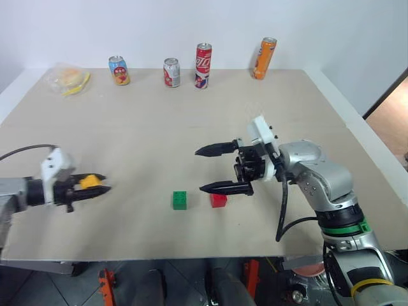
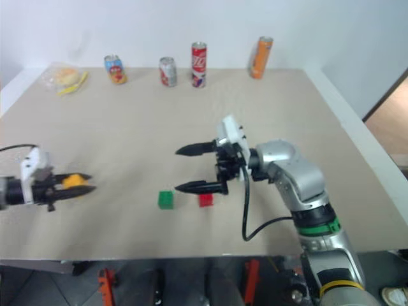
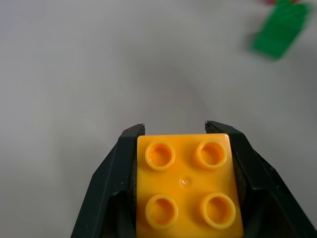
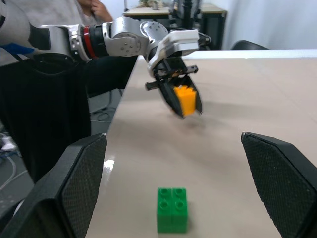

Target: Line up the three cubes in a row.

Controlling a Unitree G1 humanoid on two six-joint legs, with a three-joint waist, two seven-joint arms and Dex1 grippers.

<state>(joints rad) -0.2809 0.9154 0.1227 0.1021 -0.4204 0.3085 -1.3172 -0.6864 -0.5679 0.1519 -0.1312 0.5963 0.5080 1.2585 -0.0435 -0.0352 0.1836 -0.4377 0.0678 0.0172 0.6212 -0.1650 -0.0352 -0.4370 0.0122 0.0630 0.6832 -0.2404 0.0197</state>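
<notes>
Your left gripper [image 1: 89, 187] is clenched on the yellow-orange cube [image 1: 91, 181], held above the table [image 1: 159, 134], well left of the green cube [image 1: 179, 199]. The red cube [image 1: 218, 200] sits just right of green, under your spread, empty right gripper [image 1: 212, 169].

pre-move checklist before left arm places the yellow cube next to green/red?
1. Left gripper shut on yellow cube: ok.
2. Cube sits square between the fingers: ok.
3. Green cube and red cube side by side on the table, small gap: ok.
4. Spot left of green free: ok.
5. Right gripper open, holding nothing: ok.
6. Right gripper clear of the row: not ok, lower finger over red.
</notes>
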